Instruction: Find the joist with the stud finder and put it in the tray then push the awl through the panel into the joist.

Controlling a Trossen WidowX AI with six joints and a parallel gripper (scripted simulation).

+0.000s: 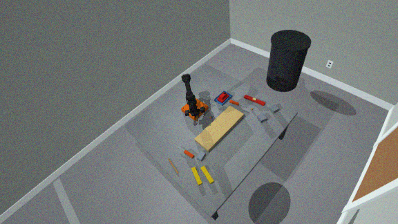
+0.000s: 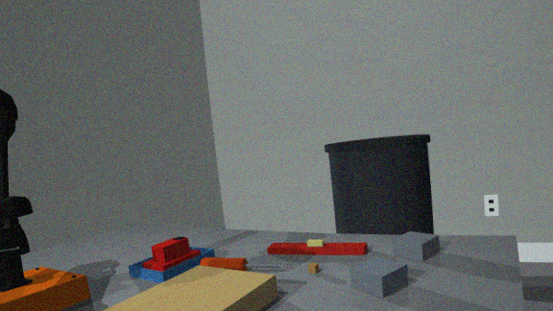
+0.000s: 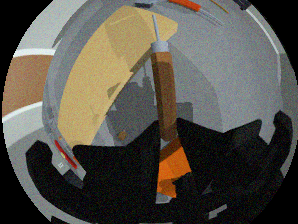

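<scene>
My pincer (image 1: 196, 119) (image 3: 166, 123) is closed around the brown handle of the awl (image 3: 164, 90), its fingers held apart only by the handle's width. In the wrist view the awl's thin metal tip points away from the fingers, towards the tan floor panel (image 1: 221, 128) (image 2: 202, 289) (image 3: 95, 80). The red stud finder (image 1: 223, 97) (image 2: 171, 252) sits in the blue tray (image 1: 215, 99) (image 2: 153, 274) on the tabletop (image 1: 242, 152) (image 2: 461, 283). Near the tray lies an orange-handled screwdriver (image 1: 234, 102) (image 2: 224, 263); beyond it is a red level (image 1: 254, 100) (image 2: 288, 249).
</scene>
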